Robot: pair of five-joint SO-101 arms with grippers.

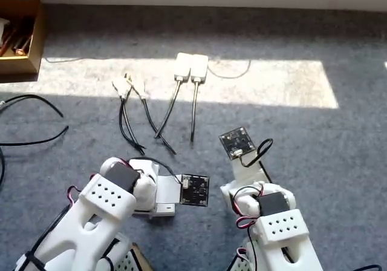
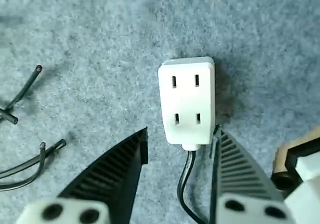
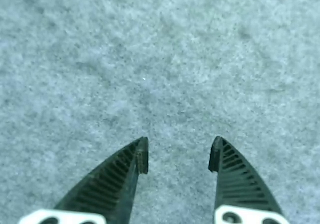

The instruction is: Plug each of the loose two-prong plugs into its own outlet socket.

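Left arm [image 1: 103,207] sits folded low in the lower left of the high view. Its wrist is rolled so the camera board [image 1: 195,190] faces sideways toward mid-frame. Through its wrist camera, the left claw [image 2: 180,134] is part open over the grey carpet [image 2: 100,29]. A white outlet socket [image 2: 187,101] lies face up just ahead of the tips, two pairs of slots showing. Its black cord [image 2: 184,184] runs back between the fingers [image 2: 120,174]. One tip sits just beside the socket's corner; touching or not is hard to call from here. Bare cord ends [image 2: 39,70] lie at the left edge of that view.

Right arm [image 1: 275,225], lower right of the high view, stretches up-frame with its own board [image 1: 237,143] tilted near the centre. Right claw [image 3: 179,145] is released too, nothing between its tips, just carpet below. Print on both boards is too small to read.

Up in the sunlit band, upper centre, a pair of white sockets lies side by side: the left socket [image 1: 181,66] and the right socket [image 1: 198,68]. Their cords trail down-frame. Left of them lie the loose plugs, the first plug [image 1: 123,88] and the second plug [image 1: 139,83], well apart from both claws. A wooden box [image 1: 21,41] sits in the upper left corner
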